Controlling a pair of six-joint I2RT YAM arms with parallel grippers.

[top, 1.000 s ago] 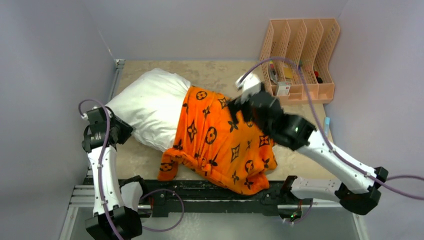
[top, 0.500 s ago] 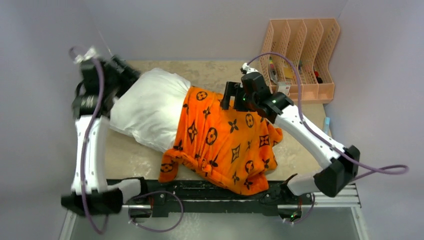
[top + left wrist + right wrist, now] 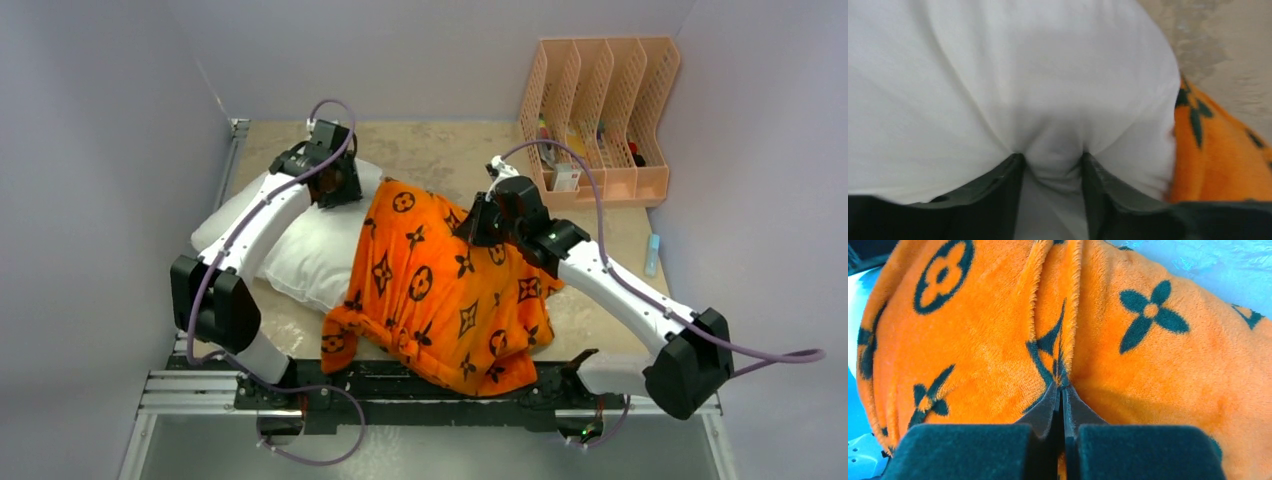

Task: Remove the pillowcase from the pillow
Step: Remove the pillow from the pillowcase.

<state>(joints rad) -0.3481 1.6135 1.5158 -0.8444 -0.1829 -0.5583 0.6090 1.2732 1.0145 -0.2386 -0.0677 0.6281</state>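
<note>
Cloth is pinched on both sides. The large plain white stuffed pillow (image 3: 300, 245) lies slantwise on the mottled beige table (image 3: 440, 150), its long axis running far left to near right. The bright orange plush pillowcase with black flower and star motifs (image 3: 440, 290) covers its near-right part. The left gripper (image 3: 1052, 162) is clenched on a tuck of the bare white end. The right gripper (image 3: 1062, 390) is clamped on a fold at the pillowcase's far edge. The case's mouth faces the left gripper, so it should slide off toward the near right, with the right arm the nearer puller.
</note>
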